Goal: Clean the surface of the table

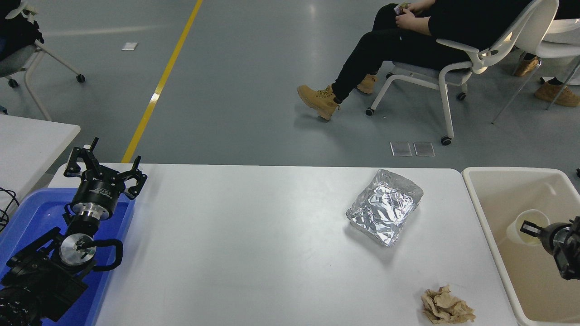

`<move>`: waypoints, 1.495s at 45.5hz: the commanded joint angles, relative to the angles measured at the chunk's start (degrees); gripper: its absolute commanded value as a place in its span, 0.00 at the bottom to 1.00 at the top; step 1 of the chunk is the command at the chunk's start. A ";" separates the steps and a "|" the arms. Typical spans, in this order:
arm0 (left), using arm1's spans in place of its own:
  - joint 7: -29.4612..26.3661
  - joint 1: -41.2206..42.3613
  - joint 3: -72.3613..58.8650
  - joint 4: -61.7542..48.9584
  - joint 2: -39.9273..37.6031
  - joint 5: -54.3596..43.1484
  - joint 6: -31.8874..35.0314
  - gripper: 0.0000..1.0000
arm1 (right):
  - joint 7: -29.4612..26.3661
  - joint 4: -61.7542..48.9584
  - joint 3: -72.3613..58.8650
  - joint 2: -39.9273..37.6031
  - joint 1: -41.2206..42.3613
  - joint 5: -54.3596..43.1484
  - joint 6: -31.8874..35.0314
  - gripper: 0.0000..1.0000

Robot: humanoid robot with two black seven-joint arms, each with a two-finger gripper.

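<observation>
The table surface [253,253] is a wide white top filling the middle of the view. On it at the right lie a crumpled foil tray [385,206] and, near the front edge, a wad of crumpled brown paper [446,307]. My right gripper [531,228] comes in from the right edge over a beige bin [480,213], at the rim of a white cup [521,233] inside it; the arm behind it is cut off by the picture's edge. My left gripper [106,166] is parked at the lower left with its fingers spread.
A blue plastic bin [31,213] lies under the left arm. A smaller white table [27,140] stands at the far left. Beyond the table a person sits on a white chair [453,68], and another chair stands at the top left.
</observation>
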 commanded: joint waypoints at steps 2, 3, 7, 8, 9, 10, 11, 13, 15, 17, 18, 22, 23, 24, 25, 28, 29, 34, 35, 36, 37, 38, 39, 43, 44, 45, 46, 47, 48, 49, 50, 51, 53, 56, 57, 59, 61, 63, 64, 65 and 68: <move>0.00 0.00 0.00 -0.02 0.00 0.00 0.00 1.00 | -0.16 -0.33 0.73 0.09 -0.68 0.83 -0.54 0.08; 0.00 0.00 0.00 0.06 0.00 0.00 0.00 1.00 | -0.16 -0.33 0.73 0.09 -0.77 0.83 -0.80 0.13; 0.00 0.00 0.00 -0.02 0.00 0.00 0.00 1.00 | -0.07 -0.33 0.82 0.00 -0.86 0.83 -2.55 0.37; 0.00 0.00 0.00 -0.02 0.00 0.00 0.00 1.00 | -0.16 -0.33 0.91 0.00 -0.94 0.83 -2.99 0.41; 0.00 0.00 0.00 0.06 0.00 0.00 0.00 1.00 | -0.16 -0.33 1.00 0.00 -1.12 0.83 -3.52 0.45; 0.00 0.00 0.00 -0.02 0.00 0.00 0.00 1.00 | -0.07 -0.41 1.08 0.00 -1.30 0.83 -3.96 0.48; 0.00 0.00 0.00 -0.02 0.00 0.00 0.00 1.00 | -0.07 -0.41 1.26 0.00 -1.47 0.83 -4.49 0.51; 0.00 0.00 0.00 -0.02 0.00 0.00 0.00 1.00 | -0.07 -0.41 1.52 0.00 -1.74 0.83 -5.46 0.59; 0.00 0.00 0.00 0.06 0.00 0.00 0.00 1.00 | -0.07 -0.41 1.79 0.00 -1.74 0.91 -6.33 0.67; 0.00 0.00 0.00 -0.02 0.00 0.00 0.00 1.00 | -0.07 -0.33 2.23 0.00 -1.74 0.83 -6.95 0.74; 0.00 0.00 0.00 0.06 0.00 0.00 0.00 1.00 | -0.07 -0.33 2.58 0.00 -1.74 0.91 -7.22 0.78; 0.00 0.00 0.00 -0.02 0.00 0.00 0.00 1.00 | -0.07 -0.33 3.81 -0.08 -1.65 0.91 -7.57 0.88; 0.00 0.00 0.00 -0.02 0.00 0.00 0.00 1.00 | 0.01 -0.33 4.16 -0.08 -1.56 0.91 -7.57 0.88; 0.00 0.00 0.00 0.06 0.00 0.00 0.00 1.00 | -0.07 -0.41 4.68 -0.17 -1.56 0.91 -7.57 0.88; 0.00 0.00 0.00 -0.02 0.00 0.00 0.00 1.00 | -0.07 -0.41 5.21 -0.17 -1.47 0.91 -7.57 0.88; 0.00 0.00 0.00 0.06 0.00 0.00 0.00 1.00 | -0.07 -0.41 6.88 -0.26 -1.21 0.91 -7.66 0.89; 0.00 0.00 0.00 -0.02 0.00 0.00 0.00 1.00 | -0.07 -0.41 7.50 -0.43 -1.12 0.91 -7.66 0.93; 0.00 0.00 0.00 -0.02 0.00 0.00 0.00 1.00 | -0.07 -0.33 8.56 -0.70 0.98 0.91 -7.57 0.99; 0.00 0.00 0.00 0.06 0.00 0.00 0.00 1.00 | -0.07 -0.33 8.56 -0.70 1.60 0.91 -7.57 0.99; 0.00 0.00 0.00 0.06 0.00 0.00 0.00 1.00 | -0.07 -0.33 8.64 -0.70 2.13 0.91 -7.57 0.99; 0.00 0.00 0.00 -0.02 0.00 0.00 0.00 1.00 | -0.07 -0.33 8.64 -0.70 2.48 0.91 -7.57 0.99; 0.00 0.00 0.00 0.06 0.00 0.00 0.00 1.00 | -0.07 -0.33 8.64 -0.70 2.83 0.91 -7.57 0.99; 0.00 0.00 0.00 0.06 0.00 0.00 0.00 1.00 | 0.01 -0.41 8.73 -0.70 3.09 0.91 -7.66 0.99; 0.00 0.00 0.00 -0.02 0.00 0.00 0.00 1.00 | 0.19 -0.68 10.75 -0.79 4.76 1.62 -9.76 0.99; 0.00 0.00 0.00 -0.02 0.00 0.00 0.00 1.00 | 0.19 -0.68 11.36 -0.70 5.20 1.79 -10.72 0.99; 0.00 0.00 0.00 -0.02 0.00 0.00 0.00 1.00 | 0.19 -0.68 12.85 -0.79 5.82 2.40 -13.43 0.99; 0.00 0.00 0.00 0.06 0.00 0.00 0.00 1.00 | 0.19 -0.68 14.43 -0.79 6.43 2.84 -16.85 0.99; 0.00 0.00 0.00 -0.02 0.00 0.00 0.00 1.00 | 0.19 -0.68 15.23 -0.79 6.70 3.02 -18.71 0.99; 0.00 0.00 0.00 -0.02 0.00 0.00 0.00 1.00 | 0.28 -0.68 15.93 -0.79 7.05 3.11 -20.73 0.98; 0.00 0.00 0.00 -0.02 0.00 0.00 0.00 1.00 | 0.28 -0.50 17.33 -0.70 7.92 3.11 -24.49 0.98; 0.00 0.00 0.09 0.06 0.00 0.00 0.00 1.00 | 0.28 -0.42 18.04 -0.53 8.54 3.11 -26.36 0.98; 0.00 0.00 0.00 0.06 0.00 0.00 0.00 1.00 | 0.36 -0.33 18.57 -0.44 8.98 3.11 -27.51 0.98; 0.00 0.00 0.00 0.06 0.00 0.00 0.00 1.00 | 0.37 -0.06 19.54 -0.35 9.86 3.11 -29.18 0.98; 0.00 0.00 0.00 -0.02 0.00 0.00 0.00 1.00 | 0.28 0.46 20.33 -0.26 11.44 3.11 -29.54 0.98; 0.00 0.00 0.00 -0.02 0.00 0.00 0.00 1.00 | 0.28 0.81 20.51 -0.35 11.97 3.11 -29.54 0.98; 0.00 0.00 0.00 0.06 0.00 0.00 0.00 1.00 | 0.28 1.34 20.86 -0.44 12.85 3.11 -29.54 0.99; 0.00 0.00 0.00 0.06 0.00 0.00 0.00 1.00 | 0.28 1.69 21.39 -0.44 13.73 3.11 -29.54 0.99; 0.00 0.00 0.00 -0.02 0.00 0.00 0.00 1.00 | 0.28 1.96 21.83 -0.44 14.43 3.11 -29.37 0.99; 0.00 0.00 0.00 0.06 0.00 0.00 0.00 1.00 | 0.19 2.22 22.09 -0.44 15.04 3.20 -29.45 0.99; 0.00 0.00 0.00 -0.02 0.00 0.00 0.00 1.00 | 0.19 2.48 22.44 -0.44 15.57 3.20 -29.37 0.99; 0.00 0.00 0.00 0.06 0.00 0.00 0.00 1.00 | 0.19 3.10 24.28 -0.35 17.16 3.46 -29.37 0.99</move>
